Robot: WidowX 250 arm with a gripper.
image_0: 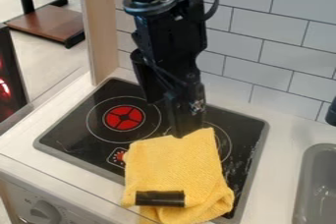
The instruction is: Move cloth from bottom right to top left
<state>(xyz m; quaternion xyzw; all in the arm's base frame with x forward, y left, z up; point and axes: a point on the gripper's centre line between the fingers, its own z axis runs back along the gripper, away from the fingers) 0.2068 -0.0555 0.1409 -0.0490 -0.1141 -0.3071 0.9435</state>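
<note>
The black gripper (187, 130) hangs down over the stove top, its lower end at the upper edge of the yellow cloth (174, 161). It meets or overlaps the cloth there; whether it holds the cloth I cannot tell. The cloth lies bunched over the lower right part of the black stove top (72, 132), and its lower end reaches the stove's front edge. A short black strip (159, 198) shows across the cloth's lower part.
Red burner marking (125, 117) is at the stove's left. A grey sink (308, 183) is set into the white counter (279, 169) at the right. White tiled wall (275, 51) stands behind, with a wooden post (101, 26) at the back left. A knob (44, 212) is on the front panel.
</note>
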